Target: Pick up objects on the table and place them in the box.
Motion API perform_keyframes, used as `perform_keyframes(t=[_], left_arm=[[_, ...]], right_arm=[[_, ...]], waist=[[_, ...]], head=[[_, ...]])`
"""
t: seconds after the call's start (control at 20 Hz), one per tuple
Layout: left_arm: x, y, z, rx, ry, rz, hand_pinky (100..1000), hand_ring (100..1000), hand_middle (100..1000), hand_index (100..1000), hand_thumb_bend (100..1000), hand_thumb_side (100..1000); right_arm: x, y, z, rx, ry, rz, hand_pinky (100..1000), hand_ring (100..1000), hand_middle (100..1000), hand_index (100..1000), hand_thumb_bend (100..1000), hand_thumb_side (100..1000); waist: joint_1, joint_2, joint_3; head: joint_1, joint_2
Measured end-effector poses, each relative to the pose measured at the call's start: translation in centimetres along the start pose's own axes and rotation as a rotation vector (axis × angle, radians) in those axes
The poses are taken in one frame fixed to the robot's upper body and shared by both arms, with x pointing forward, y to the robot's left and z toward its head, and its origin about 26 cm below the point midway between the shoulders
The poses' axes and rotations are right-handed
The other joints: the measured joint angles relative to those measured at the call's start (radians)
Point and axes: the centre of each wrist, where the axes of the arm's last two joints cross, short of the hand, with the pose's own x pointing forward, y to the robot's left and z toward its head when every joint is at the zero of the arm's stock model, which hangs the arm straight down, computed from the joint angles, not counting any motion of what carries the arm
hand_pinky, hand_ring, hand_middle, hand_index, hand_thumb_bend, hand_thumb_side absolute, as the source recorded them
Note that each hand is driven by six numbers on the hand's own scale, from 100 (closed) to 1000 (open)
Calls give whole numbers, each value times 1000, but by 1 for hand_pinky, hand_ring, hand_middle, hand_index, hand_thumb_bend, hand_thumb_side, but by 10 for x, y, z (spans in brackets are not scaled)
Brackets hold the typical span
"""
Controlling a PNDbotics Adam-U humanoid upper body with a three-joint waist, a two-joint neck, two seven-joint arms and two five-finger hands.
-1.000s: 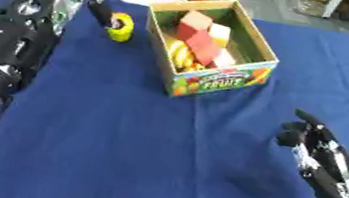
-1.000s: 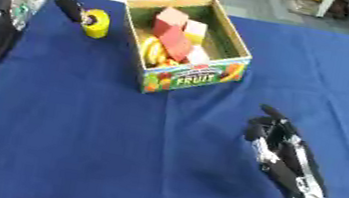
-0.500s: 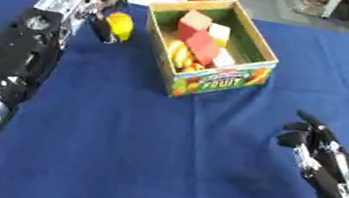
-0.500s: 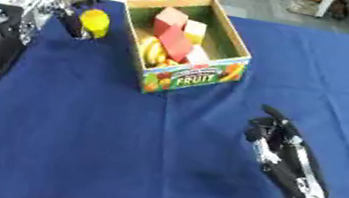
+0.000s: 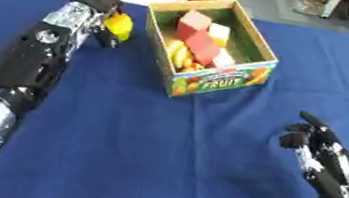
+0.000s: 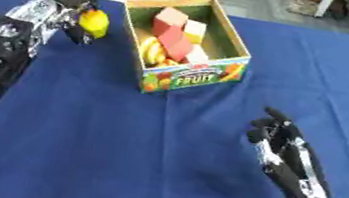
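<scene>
Upper left, the left hand curls around a yellow object, just beside the fruit box. The right hand idles lower right, fingers relaxed, holding nothing. Clipping the box wall might dislodge it.

Light is bright and even, falling from above with no hard glare. The blue table cloth shows only soft, faint shadows: one beside the box at frame centre, one under the right hand at lower right. Both views are soft and slightly blurred throughout, with edges smeared, most at the upper corners.
</scene>
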Motion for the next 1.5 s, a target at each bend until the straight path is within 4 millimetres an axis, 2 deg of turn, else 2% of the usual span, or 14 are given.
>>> perform_keyframes(t=[0.35,0.55,0.7,0.85,1.0,1.15,1.25,1.5], left_arm=[[-1,-4,0,80,42,-43,592,394,373,593,287,159],[-1,1,1,147,54,-50,579,374,341,558,254,150],[-3,15,3,211,38,-47,591,377,342,559,253,141],[1,43,7,306,-23,-67,591,378,336,556,247,122],[16,72,14,397,-128,-64,594,382,337,558,220,112],[42,90,20,448,-245,-45,605,399,355,575,201,122],[63,92,23,453,-325,-29,610,411,364,582,188,123],[108,83,26,430,-492,-19,638,466,428,643,200,147]], right_arm=[[0,0,0,0,0,0,650,634,654,897,100,404],[0,0,0,-1,0,0,650,634,654,897,100,403],[0,0,0,-1,1,0,650,634,654,897,100,394],[0,0,0,-1,1,0,650,634,654,897,100,403],[0,0,0,-1,2,-1,650,634,654,897,100,401],[-1,0,1,-1,4,-1,650,634,654,897,100,402],[-1,0,1,1,5,-2,650,634,654,897,100,402],[-1,2,0,10,5,-4,650,634,654,897,100,402]], waist=[[0,0,-1],[0,0,2],[0,0,8],[0,0,13],[0,0,13],[0,0,5],[0,0,-3],[0,0,-15]], head=[[2,0],[2,0],[-1,0],[-4,0],[-5,1],[-2,1],[1,1],[11,1]])
